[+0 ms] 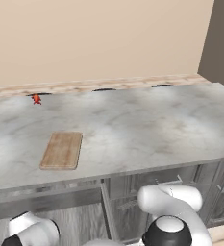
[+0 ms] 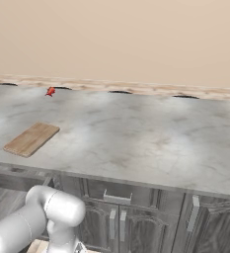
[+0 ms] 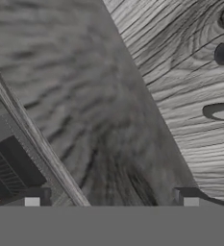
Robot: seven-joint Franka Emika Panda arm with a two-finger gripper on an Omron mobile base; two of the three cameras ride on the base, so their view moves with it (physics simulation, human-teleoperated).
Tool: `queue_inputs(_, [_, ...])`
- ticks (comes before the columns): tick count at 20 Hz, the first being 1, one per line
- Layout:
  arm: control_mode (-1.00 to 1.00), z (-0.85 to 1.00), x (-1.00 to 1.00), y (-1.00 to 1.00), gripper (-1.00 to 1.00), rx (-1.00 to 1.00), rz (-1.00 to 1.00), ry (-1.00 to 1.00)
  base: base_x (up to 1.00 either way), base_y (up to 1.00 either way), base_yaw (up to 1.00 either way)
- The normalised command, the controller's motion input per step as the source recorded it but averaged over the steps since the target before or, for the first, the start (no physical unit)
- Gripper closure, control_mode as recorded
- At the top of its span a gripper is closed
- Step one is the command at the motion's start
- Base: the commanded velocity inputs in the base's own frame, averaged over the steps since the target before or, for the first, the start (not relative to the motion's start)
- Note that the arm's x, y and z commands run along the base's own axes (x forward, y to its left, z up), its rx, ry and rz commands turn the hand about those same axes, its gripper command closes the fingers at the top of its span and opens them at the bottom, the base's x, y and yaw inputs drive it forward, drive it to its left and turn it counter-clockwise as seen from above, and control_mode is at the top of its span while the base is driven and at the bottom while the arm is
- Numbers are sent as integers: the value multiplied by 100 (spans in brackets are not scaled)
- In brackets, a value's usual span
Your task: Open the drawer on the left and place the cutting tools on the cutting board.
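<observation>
We see the cutting board (image 1: 61, 150) flat on the marble-grey worktop (image 1: 147, 125), toward 9 o'clock in the left base view: light-brown wood, rectangular, rounded corners, nothing on it. A tiny red object (image 1: 36, 99) sits at 11 o'clock by the back wall. Below the worktop edge, the drawer (image 1: 46, 202) front is dark-grey wood-grain. Claw (image 3: 111, 202) tips stand wide apart against a grey wood-grain face, holding nothing.

Your non-task surroundings on and under the counter

You see a tiny red object (image 1: 36, 99) near the back of the marble counter (image 1: 147, 125), beside the beige wall (image 1: 99, 38); panelled cabinet doors (image 2: 131, 222) with silver handles sit below.
</observation>
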Motion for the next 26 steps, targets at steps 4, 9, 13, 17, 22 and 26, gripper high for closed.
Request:
queue_inputs(4, [-100,20,71,0,-100,-9,-18,1,0,0,0])
queue_inputs(9, [-100,1,36,0,-100,-12,-15,0,0,0,0])
queue_inputs(13, [-100,-9,4,0,-100,-19,-13,0,0,0,0])
queue_inputs(17, [-100,-22,14,0,-100,-23,-17,0,0,0,0])
queue_inputs(22, [-100,-23,26,0,-100,-24,-15,0,0,0,0])
queue_inputs(26, [-100,-17,7,8,-100,-24,-10,-5,0,0,0])
